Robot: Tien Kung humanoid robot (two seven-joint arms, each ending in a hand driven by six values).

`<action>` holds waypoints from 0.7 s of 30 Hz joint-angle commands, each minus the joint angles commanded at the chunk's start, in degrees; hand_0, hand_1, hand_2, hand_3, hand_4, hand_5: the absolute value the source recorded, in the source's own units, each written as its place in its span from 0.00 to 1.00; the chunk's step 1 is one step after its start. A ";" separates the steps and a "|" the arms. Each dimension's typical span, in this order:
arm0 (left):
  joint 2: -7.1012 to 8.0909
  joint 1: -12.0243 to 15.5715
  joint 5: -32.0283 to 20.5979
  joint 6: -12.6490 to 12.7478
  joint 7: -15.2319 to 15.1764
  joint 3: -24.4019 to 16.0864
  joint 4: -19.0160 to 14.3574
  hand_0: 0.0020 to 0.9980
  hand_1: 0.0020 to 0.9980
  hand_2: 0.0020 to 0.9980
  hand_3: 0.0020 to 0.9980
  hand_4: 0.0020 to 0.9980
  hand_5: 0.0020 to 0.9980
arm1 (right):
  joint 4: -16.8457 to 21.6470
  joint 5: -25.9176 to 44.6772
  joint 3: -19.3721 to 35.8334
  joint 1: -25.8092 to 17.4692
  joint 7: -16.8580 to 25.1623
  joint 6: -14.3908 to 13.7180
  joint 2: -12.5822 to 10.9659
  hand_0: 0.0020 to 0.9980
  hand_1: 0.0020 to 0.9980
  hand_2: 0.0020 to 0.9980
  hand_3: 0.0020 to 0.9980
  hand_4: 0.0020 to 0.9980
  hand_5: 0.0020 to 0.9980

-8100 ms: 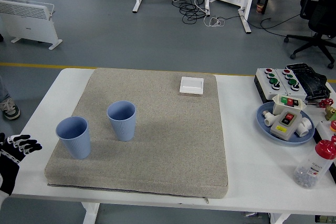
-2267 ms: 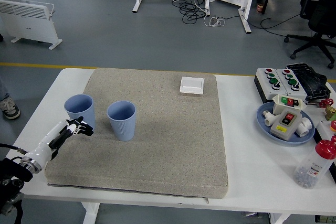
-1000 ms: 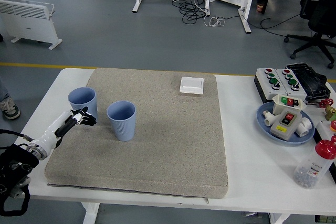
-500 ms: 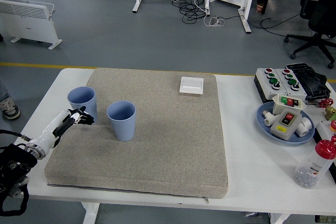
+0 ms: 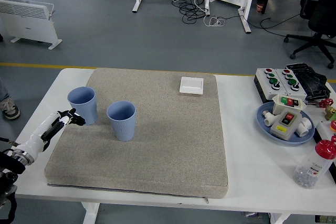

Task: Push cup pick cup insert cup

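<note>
Two light blue ribbed cups stand upright on the grey mat (image 5: 157,150). One cup (image 5: 83,105) is at the mat's left edge, the other cup (image 5: 122,120) a little to its right and nearer. My left hand (image 5: 67,118) comes in from the lower left, fingers stretched out and holding nothing. Its fingertips are just left of the left cup's base, slightly apart from it. The right arm is out of view.
A white square switch (image 5: 191,85) lies at the mat's far right. On the table's right are button boxes (image 5: 278,81), a blue plate (image 5: 265,124) with electrical parts, and a bottle with a red cap (image 5: 315,164). A person's shoe (image 5: 6,107) shows at the left edge.
The left hand pushed the left cup away from me to the mat's far-left part. In the last half second it has drawn back to the left and down, off the cup.
</note>
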 joint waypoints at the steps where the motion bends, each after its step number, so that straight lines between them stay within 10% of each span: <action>1: 0.65 1.46 0.67 0.21 -0.01 -1.89 -2.03 0.58 0.55 0.55 0.50 0.55 1.00 | 0.00 -0.01 0.08 -0.01 0.01 -0.01 -0.02 0.73 0.65 0.65 0.58 0.13 0.47; 12: 6.84 11.69 5.24 0.89 1.88 -17.00 -25.46 0.41 0.51 0.53 0.49 0.55 1.00 | 0.00 -0.13 0.58 -0.10 0.12 -0.06 -0.28 0.73 0.65 0.65 0.58 0.12 0.48; 15: 9.83 10.71 7.26 0.50 4.86 -19.34 -32.00 0.41 0.51 0.53 0.49 0.55 1.00 | 0.00 -0.19 0.74 -0.27 0.09 -0.10 -0.35 0.73 0.65 0.65 0.58 0.12 0.48; 16: 10.76 10.07 7.96 0.29 5.98 -19.67 -34.24 0.56 0.61 0.61 0.57 0.78 0.87 | 0.00 -0.19 0.76 -0.33 0.07 -0.12 -0.37 0.72 0.65 0.65 0.58 0.12 0.47; 21: 14.77 5.85 11.84 -1.23 13.79 -19.17 -42.77 0.56 0.61 0.61 0.57 0.78 0.87 | 0.00 -0.17 0.76 -0.49 -0.01 -0.17 -0.45 0.72 0.65 0.65 0.58 0.12 0.47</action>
